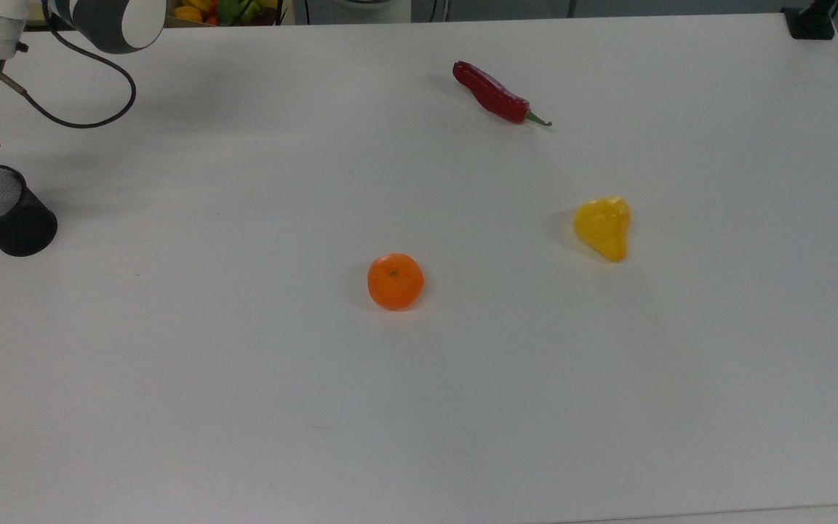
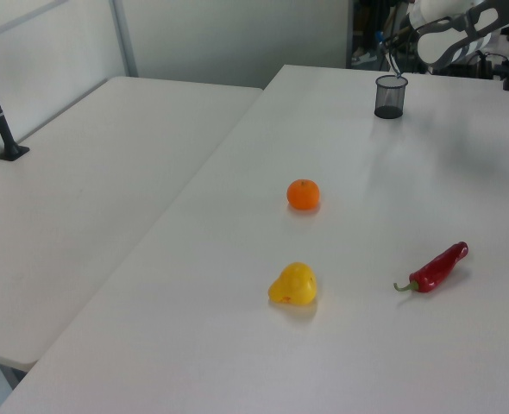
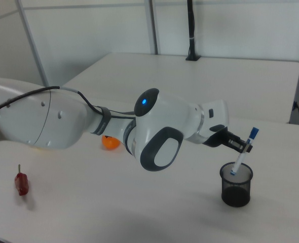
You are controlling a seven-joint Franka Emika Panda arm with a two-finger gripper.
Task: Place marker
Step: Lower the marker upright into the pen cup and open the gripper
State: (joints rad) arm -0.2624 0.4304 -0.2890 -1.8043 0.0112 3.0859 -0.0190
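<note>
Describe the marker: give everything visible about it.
The marker is a slim white pen with a blue top end and a blue band near its lower end. It is tilted, top leaning toward the right view's right, its lower end dipping into the black mesh cup. The gripper holds it around the upper shaft.

Top view is looking steeply down over the worktop. Left view is facing along it from the far end. Right view is sitting close behind the arm. All three are sharing the mesh cup.
</note>
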